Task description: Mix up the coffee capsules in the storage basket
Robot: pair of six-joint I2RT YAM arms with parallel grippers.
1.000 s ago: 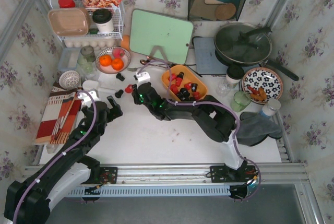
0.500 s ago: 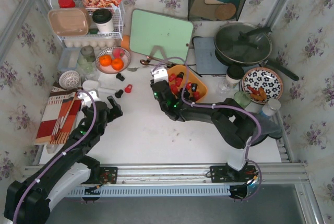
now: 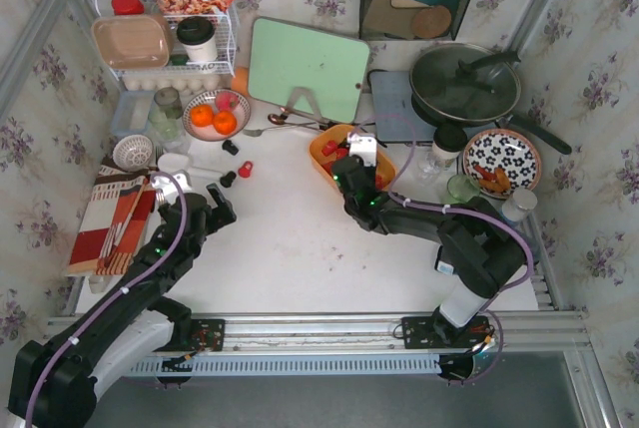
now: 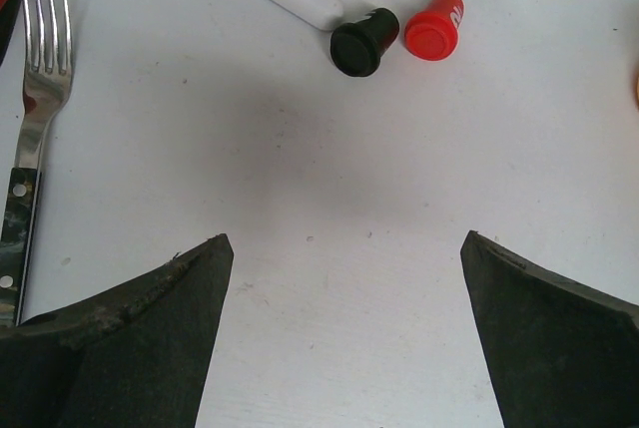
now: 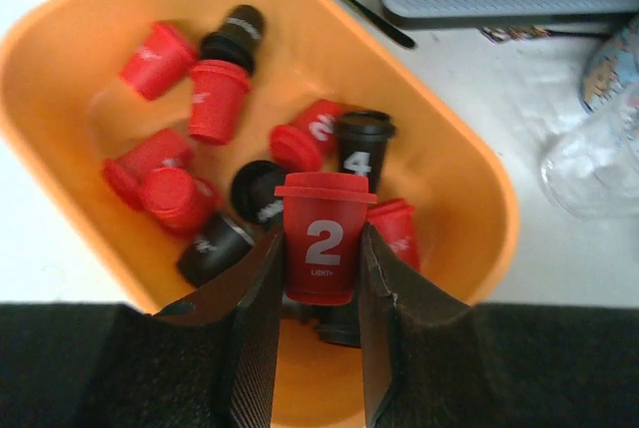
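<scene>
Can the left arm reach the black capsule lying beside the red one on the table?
Probably yes: the left pincer is open, and only bare table lies between it and the black capsule.

floral wallpaper [image 3: 589,89] lines the walls on three sides of a white tabletop [image 3: 300,258]; a metal rail [image 3: 319,326] runs along its near edge.

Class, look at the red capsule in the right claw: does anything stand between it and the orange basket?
Nothing visible does. The right claw holds the red capsule directly over the basket, with only other capsules lying beneath.
</scene>
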